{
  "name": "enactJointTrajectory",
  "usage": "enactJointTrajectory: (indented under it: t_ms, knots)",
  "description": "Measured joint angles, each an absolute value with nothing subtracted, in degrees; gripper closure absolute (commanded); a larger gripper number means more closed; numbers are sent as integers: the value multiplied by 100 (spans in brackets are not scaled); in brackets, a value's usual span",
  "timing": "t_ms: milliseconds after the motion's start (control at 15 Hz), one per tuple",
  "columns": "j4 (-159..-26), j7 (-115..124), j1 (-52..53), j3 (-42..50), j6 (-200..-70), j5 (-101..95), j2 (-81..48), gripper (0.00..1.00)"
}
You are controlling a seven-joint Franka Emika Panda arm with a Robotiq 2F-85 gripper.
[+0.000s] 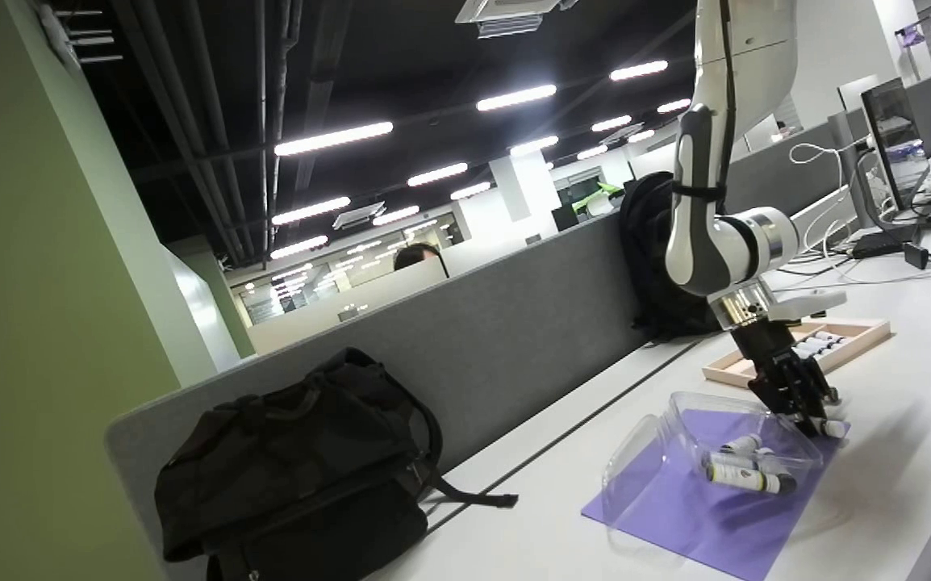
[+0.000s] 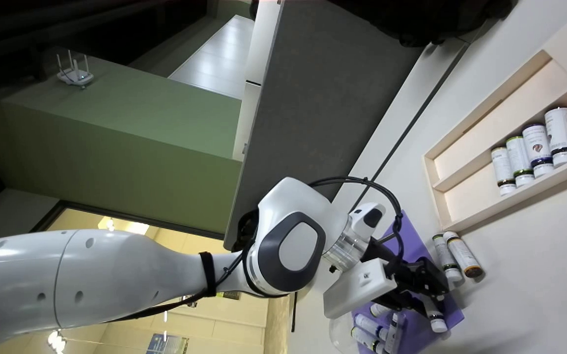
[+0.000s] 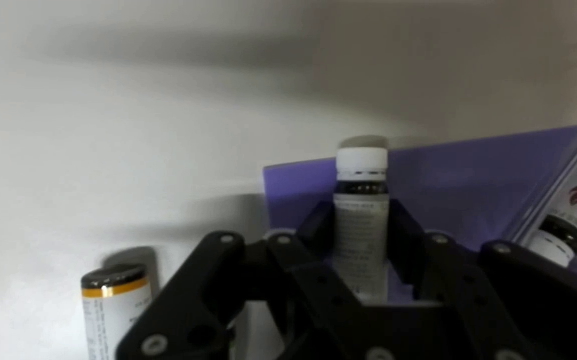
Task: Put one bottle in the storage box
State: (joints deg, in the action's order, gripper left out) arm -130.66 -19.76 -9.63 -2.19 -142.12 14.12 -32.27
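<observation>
A small white-labelled bottle with a white cap lies at a corner of the purple mat. My gripper has its two fingers pressed against both sides of this bottle. The bottle also shows at the gripper in both exterior views. I cannot tell whether it touches the mat. The storage box, a shallow light wooden tray, stands beyond the mat. Several bottles lie side by side in one of its compartments. My arm partly hides the box in an exterior view.
A clear plastic container with several bottles stands on the mat beside the gripper. Two loose bottles lie between gripper and box. A grey partition and a black backpack are at the table's back.
</observation>
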Motion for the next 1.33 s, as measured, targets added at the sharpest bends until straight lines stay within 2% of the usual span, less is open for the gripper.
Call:
enactJointTrajectory:
  t_ms: [600,1067,1333]
  knots:
    - [-13010,-2003,-992,-263,-14104,1442,-3108,85]
    - [-13100,-3144,-1540,-795,-14267,2376,-2399,85]
    - [-13195,-3646,-1619,-882,-13884,2884,-1976,85]
